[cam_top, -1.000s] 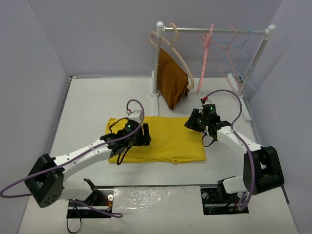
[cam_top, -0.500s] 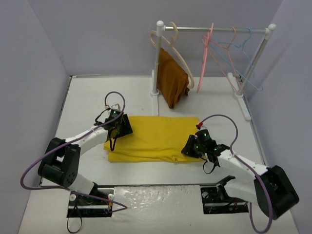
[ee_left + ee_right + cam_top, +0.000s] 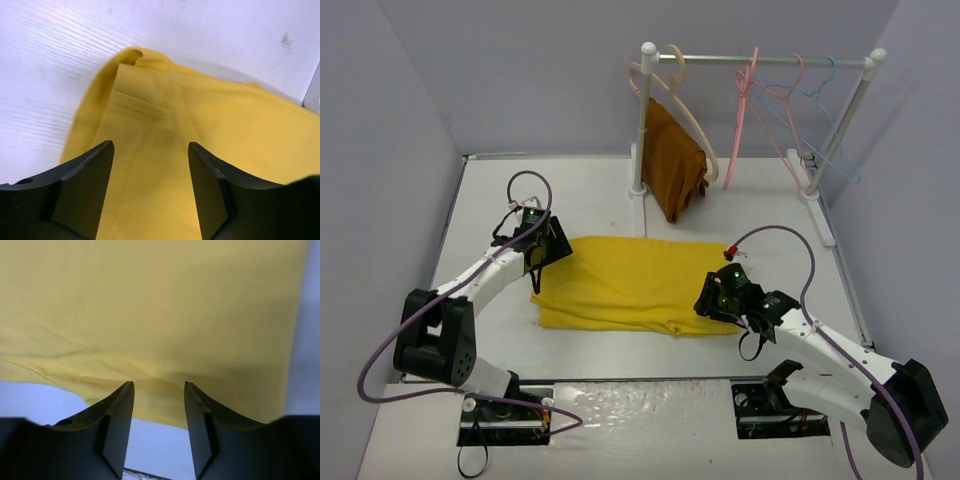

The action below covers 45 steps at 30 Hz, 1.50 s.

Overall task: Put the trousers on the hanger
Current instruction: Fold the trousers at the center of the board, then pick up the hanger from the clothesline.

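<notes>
The yellow trousers lie folded flat in the middle of the table. My left gripper is open at their far left corner. In the left wrist view my left gripper is spread low over the waistband and a belt loop. My right gripper is open at the near right corner. In the right wrist view my right gripper straddles the cloth's near edge. Two pink hangers hang on the rail at the back right.
The white rail stand stands at the back. It also carries a thick beige hanger with rust-brown cloth and a light blue hanger. Grey walls close in left, right and behind.
My left gripper has swung left and back from the middle of the trousers to their far left corner. My right gripper has come down and nearer to the near right corner.
</notes>
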Each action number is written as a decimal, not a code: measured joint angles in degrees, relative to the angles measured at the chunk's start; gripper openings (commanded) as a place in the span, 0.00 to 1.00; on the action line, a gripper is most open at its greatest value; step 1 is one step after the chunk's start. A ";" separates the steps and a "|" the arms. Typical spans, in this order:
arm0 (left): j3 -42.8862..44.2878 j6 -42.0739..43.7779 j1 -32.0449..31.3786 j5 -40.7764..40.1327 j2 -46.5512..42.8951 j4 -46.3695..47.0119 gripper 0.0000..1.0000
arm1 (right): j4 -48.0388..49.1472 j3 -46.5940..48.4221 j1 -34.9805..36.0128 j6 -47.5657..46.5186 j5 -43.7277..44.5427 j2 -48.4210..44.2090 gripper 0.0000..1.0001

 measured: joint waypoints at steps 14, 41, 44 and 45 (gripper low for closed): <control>11.93 17.12 0.23 -9.77 -24.90 -16.77 0.96 | -21.31 52.67 0.09 -19.69 18.93 6.94 0.78; 0.43 21.77 0.23 -8.51 -24.28 -18.56 0.96 | -26.67 106.67 -21.02 -32.20 16.95 57.01 0.46; 0.43 21.74 0.23 -8.51 -24.30 -18.56 0.96 | -26.65 107.10 -21.15 -32.30 17.02 59.06 0.31; 0.43 21.72 0.23 -8.51 -24.30 -18.56 0.96 | -26.69 107.10 -21.13 -32.39 17.01 59.47 0.27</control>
